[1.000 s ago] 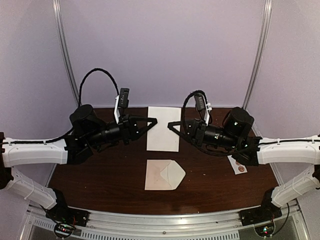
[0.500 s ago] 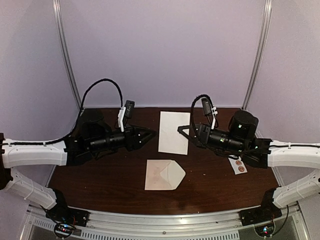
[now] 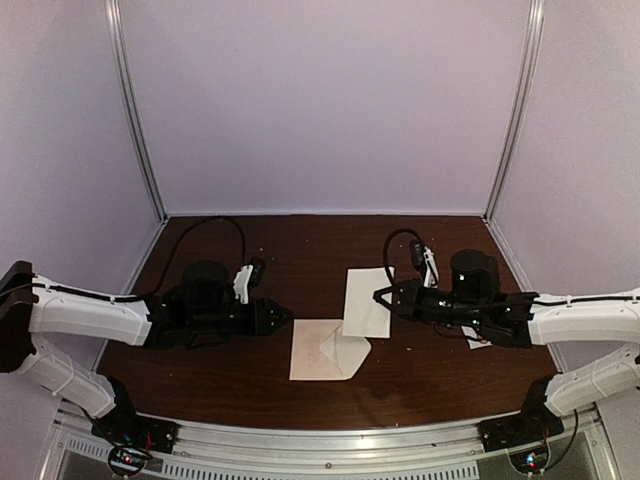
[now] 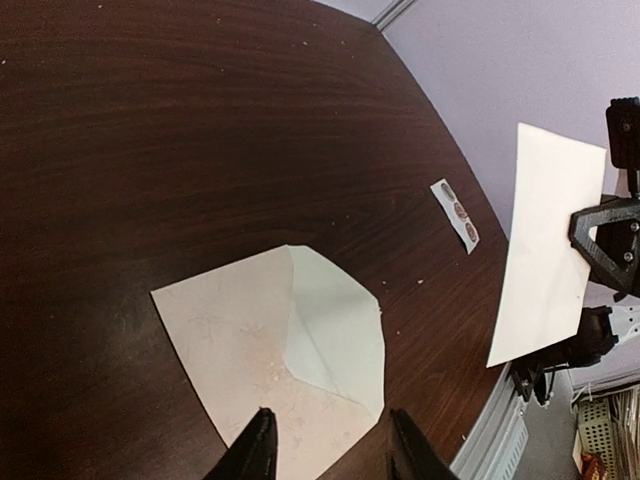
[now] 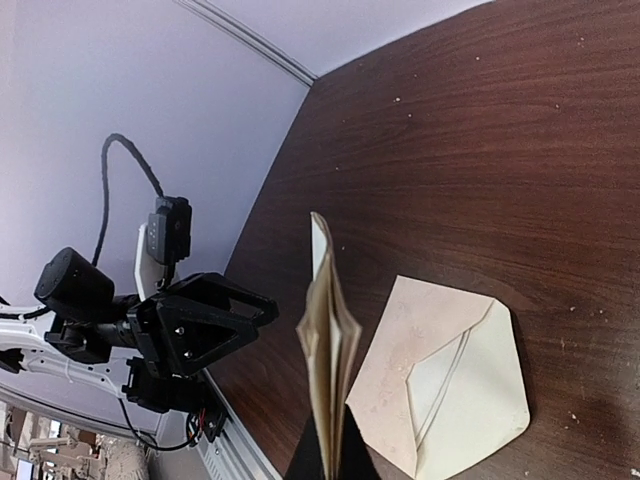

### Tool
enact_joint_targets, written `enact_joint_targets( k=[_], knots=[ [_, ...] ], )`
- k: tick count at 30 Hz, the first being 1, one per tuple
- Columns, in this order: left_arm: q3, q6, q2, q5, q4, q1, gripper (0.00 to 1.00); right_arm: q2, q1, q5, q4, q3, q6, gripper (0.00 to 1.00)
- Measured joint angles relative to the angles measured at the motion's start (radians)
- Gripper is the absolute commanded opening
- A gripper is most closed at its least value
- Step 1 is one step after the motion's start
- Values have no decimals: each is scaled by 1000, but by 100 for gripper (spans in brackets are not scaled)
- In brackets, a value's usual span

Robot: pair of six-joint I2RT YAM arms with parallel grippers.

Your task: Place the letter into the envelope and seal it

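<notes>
The tan envelope (image 3: 315, 355) lies flat on the dark table with its triangular flap (image 4: 335, 330) open and pointing right. My left gripper (image 3: 288, 320) hovers low at the envelope's left edge, open, with nothing between its fingertips (image 4: 255, 450); the envelope (image 4: 250, 345) shows below them. My right gripper (image 3: 380, 297) is shut on the off-white folded letter (image 3: 365, 300) and holds it upright just above the flap side. In the right wrist view the letter (image 5: 328, 330) is edge-on, its layers slightly spread, next to the envelope (image 5: 440, 380).
A white sticker strip (image 4: 455, 212) lies on the table at the right, partly under the right arm (image 3: 520, 320). Purple walls and metal posts close in the table. A metal rail (image 3: 330, 445) runs along the near edge.
The left gripper let go of the letter, opened and dropped to the envelope's left edge. The right gripper carried the letter down and to the right, near the flap.
</notes>
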Motion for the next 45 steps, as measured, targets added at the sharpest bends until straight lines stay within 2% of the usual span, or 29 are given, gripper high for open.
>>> enact_joint_targets(
  k=[10,26,45],
  knots=[
    [-29,-85,151,47,18,20,33,128,-6,17,-4,-19,76,0],
    [-32,-126,295,118,95,22,32,248,-34,23,4,-19,108,0],
    [-32,-133,349,160,134,22,31,341,-39,16,45,-42,145,0]
  ],
)
